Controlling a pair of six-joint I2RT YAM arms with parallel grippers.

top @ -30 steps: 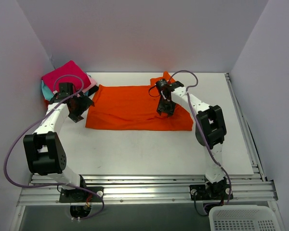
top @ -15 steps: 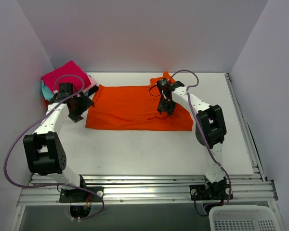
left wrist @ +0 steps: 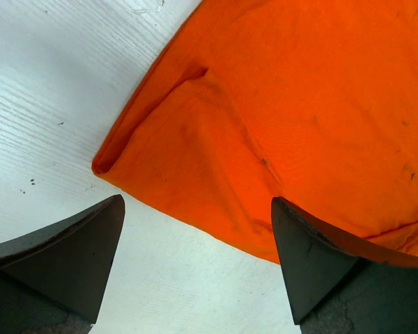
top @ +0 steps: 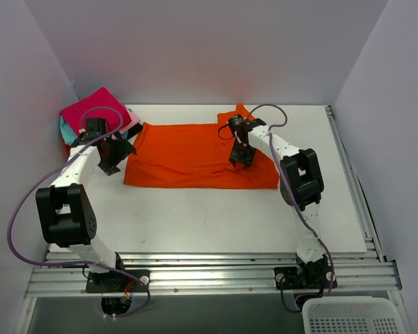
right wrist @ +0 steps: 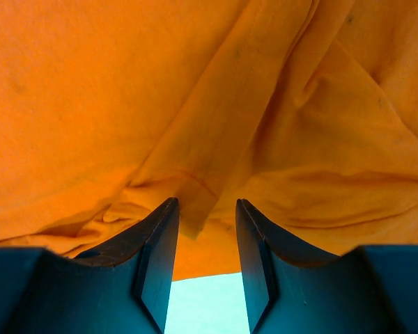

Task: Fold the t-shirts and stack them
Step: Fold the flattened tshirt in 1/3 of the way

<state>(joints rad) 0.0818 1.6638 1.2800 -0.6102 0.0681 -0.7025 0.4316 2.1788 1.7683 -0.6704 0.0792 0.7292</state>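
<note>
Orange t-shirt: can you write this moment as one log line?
large bright orange cloth t-shirt: spread on white table | left jaws: open, by its corner | right jaws: cloth fold between them, grip unclear

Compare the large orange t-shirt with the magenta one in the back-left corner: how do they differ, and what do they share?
The orange t-shirt lies spread out and wrinkled; the magenta t-shirt is folded small. The orange t-shirt rests straight on the table; the magenta t-shirt tops a pile of other folded cloth. The orange t-shirt sits mid-table; the magenta t-shirt sits in a corner. Both are plain, bright cloth.
</note>
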